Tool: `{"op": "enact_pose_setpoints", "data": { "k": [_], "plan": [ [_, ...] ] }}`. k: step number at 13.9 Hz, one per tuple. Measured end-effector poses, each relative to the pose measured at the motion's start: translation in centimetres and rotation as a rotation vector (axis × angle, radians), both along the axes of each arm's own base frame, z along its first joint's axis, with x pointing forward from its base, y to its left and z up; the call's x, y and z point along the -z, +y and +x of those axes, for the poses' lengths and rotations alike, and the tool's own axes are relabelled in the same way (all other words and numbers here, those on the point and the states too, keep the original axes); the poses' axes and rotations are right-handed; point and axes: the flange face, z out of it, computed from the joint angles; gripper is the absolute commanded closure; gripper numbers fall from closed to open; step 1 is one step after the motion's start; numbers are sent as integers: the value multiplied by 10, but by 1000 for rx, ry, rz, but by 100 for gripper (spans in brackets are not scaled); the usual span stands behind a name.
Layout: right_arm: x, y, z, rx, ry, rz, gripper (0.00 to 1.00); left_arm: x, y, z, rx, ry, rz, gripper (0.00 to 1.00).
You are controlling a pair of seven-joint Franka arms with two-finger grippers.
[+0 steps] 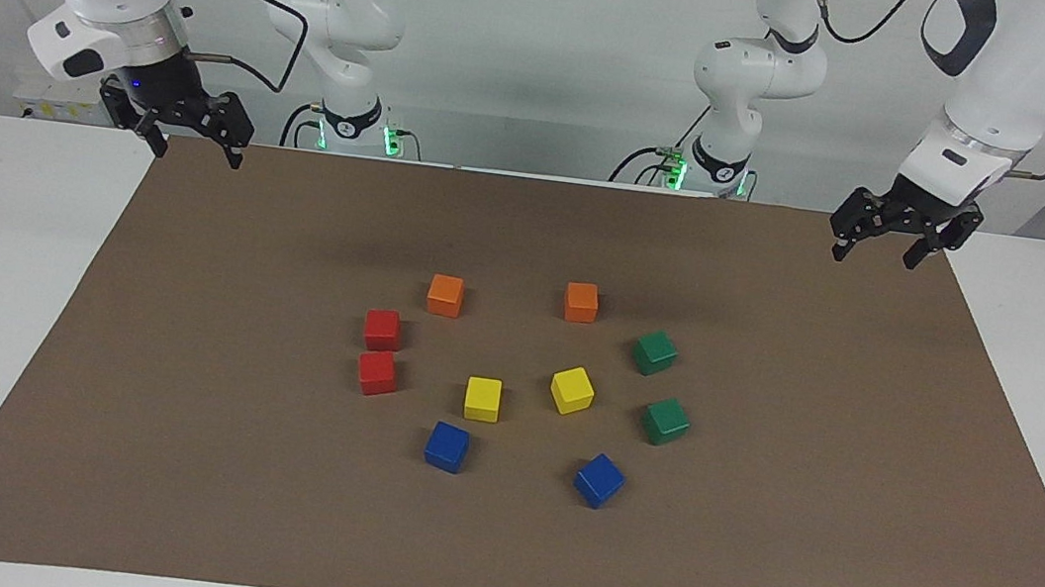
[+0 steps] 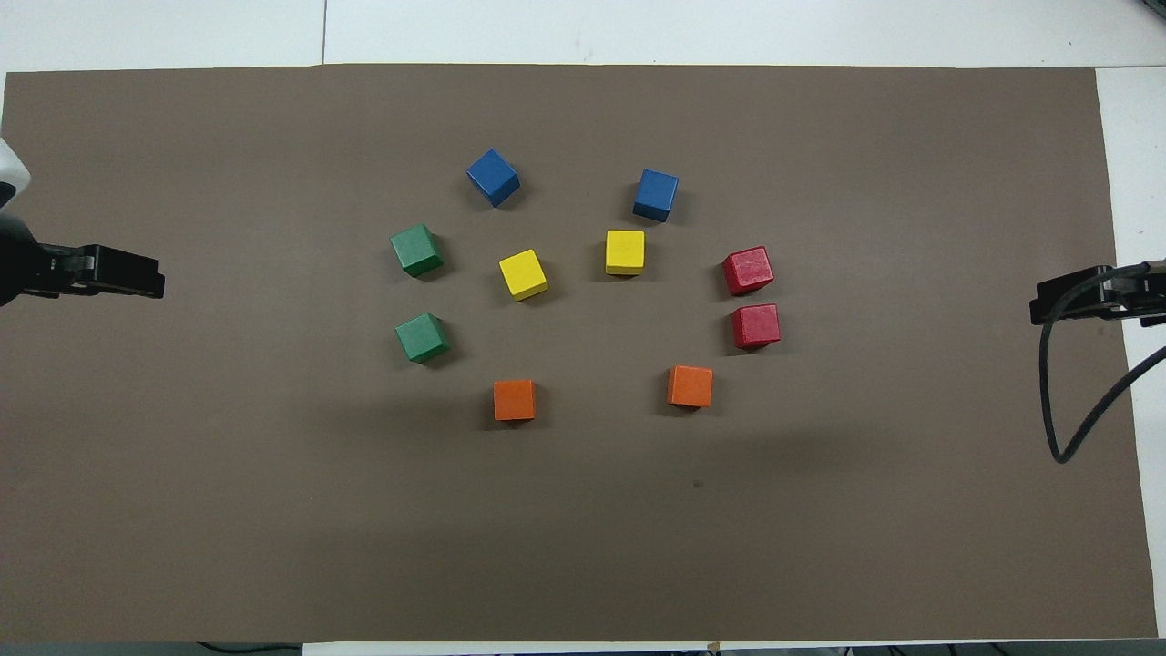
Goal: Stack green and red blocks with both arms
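Two green blocks (image 1: 654,352) (image 1: 666,421) sit apart on the brown mat toward the left arm's end; they also show in the overhead view (image 2: 422,336) (image 2: 416,250). Two red blocks (image 1: 383,328) (image 1: 377,372) sit close together toward the right arm's end, also in the overhead view (image 2: 756,326) (image 2: 748,270). All lie single on the mat. My left gripper (image 1: 877,249) (image 2: 146,278) hangs open and empty over the mat's edge at its own end. My right gripper (image 1: 194,145) (image 2: 1048,305) hangs open and empty over the mat's edge at its end.
Two orange cubes (image 1: 445,295) (image 1: 581,302) lie nearest the robots. Two yellow cubes (image 1: 483,398) (image 1: 571,389) sit in the middle of the ring. Two blue cubes (image 1: 447,446) (image 1: 598,479) lie farthest. The brown mat (image 1: 164,449) covers a white table.
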Motion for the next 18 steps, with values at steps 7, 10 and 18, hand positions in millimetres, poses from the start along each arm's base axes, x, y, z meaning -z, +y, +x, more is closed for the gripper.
{"op": "enact_pose_setpoints", "data": {
  "k": [7,10,18],
  "plan": [
    [0,-1,0,2,0,0,0,1,0,0,0,1,0,0],
    [0,-2,0,3,0,0,0,2,1,0,-4,3,0,0],
    [1,-2,0,4,2,0,0,11,5,2,-86,6,-2,0]
  ]
}}
